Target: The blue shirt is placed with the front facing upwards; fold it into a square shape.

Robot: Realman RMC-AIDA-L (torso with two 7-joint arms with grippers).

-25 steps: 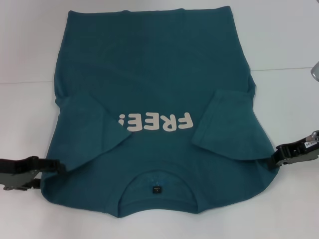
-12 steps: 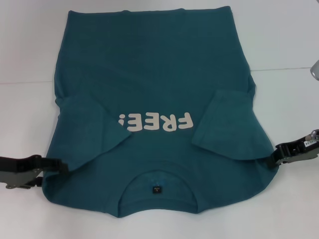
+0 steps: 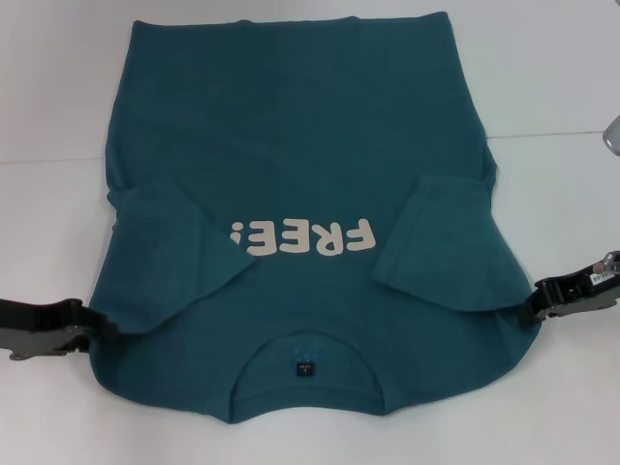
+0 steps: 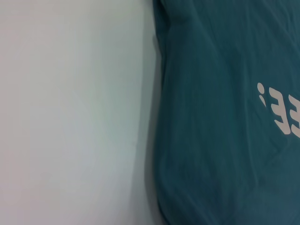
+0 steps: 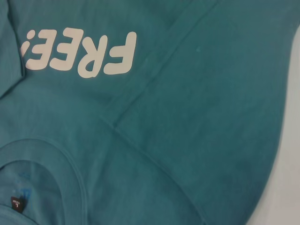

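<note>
The blue shirt (image 3: 291,145) lies flat on the white table, front up, with its cream "FREE!" print (image 3: 302,237) and its collar with a small dark neck label (image 3: 304,368) toward me. Both short sleeves are folded inward onto the chest. My left gripper (image 3: 97,325) sits low at the shirt's left shoulder edge. At the right shoulder edge is my right gripper (image 3: 531,312), touching the cloth. The left wrist view shows the shirt's side edge (image 4: 225,117) beside bare table. Print, folded sleeve and collar of the shirt (image 5: 187,117) fill the right wrist view.
The white table (image 3: 58,97) surrounds the shirt, with a faint seam line running across it. A small grey object (image 3: 612,136) shows at the far right edge. Bare table lies to the left and right of the shirt.
My left gripper has drawn back slightly toward the left, along the shirt's shoulder edge. The right gripper and the shirt have hardly shifted.
</note>
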